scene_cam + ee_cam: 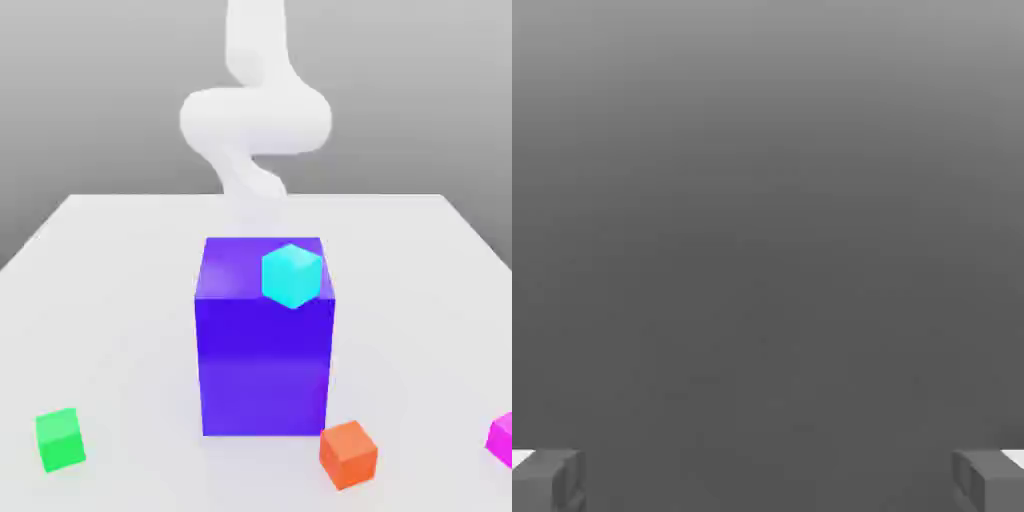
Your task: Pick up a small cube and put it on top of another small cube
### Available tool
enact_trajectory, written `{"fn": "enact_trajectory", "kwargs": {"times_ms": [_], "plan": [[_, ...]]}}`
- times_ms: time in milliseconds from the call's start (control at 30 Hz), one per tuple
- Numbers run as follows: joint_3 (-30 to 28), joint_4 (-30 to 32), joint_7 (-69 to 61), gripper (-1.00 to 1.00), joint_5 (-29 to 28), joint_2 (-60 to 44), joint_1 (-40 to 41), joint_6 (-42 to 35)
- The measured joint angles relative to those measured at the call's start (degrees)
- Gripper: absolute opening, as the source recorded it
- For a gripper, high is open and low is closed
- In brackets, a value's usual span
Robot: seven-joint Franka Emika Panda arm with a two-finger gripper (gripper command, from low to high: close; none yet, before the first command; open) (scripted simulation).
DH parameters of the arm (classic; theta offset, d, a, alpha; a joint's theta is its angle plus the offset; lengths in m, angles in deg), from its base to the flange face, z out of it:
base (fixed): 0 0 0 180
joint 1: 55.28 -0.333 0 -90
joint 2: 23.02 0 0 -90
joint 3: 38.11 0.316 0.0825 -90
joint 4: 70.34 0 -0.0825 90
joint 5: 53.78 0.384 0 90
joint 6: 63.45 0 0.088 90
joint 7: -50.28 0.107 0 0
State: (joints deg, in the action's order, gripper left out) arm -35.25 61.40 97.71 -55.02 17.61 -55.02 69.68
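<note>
Four small cubes and one large block on a pale worktop (110, 320). Magenta cube (503, 439): at the exterior view's right edge, low down, partly cut off by the frame; sits on the worktop, well apart from the rest. Orange cube (348, 455): also on the worktop, near the front right corner of the tall blue-purple block (264, 365) as the exterior view has it, turned at an angle to it; top face bare. Whether it touches the block, cannot tell. Green cube (60, 440): toward the exterior view's left, low, slightly rotated, well apart from the block. Cyan cube (292, 276): seen against the block's top and upper front edge, toward the exterior view's right; whether it rests there, cannot tell. Block upright, near mid-worktop.

White robot arm (256, 120) behind the block, its lower part fading into the pale surface. Fingers (768, 482): spread wide apart in the hand view, one at each side, nothing held between them. Plain grey backdrop (768, 250) beyond, lighter along one edge.
</note>
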Motion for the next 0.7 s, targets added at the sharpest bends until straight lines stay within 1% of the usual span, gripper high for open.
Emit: {"fn": "enact_trajectory", "kwargs": {"times_ms": [233, 433, 567, 700], "plan": [[8.19, -0.13, 5.16, 0.0, -4.4, -14.74, 0.35, 3.9], [14.14, -0.26, 10.45, 0.0, -9.39, -27.22, -0.55, 7.06], [17.12, -0.37, 14.15, 0.0, -13.0, -35.65, -2.4, 9.11], [18.46, -0.46, 17.47, 0.0, -16.05, -43.96, -6.0, 11.22]]}}
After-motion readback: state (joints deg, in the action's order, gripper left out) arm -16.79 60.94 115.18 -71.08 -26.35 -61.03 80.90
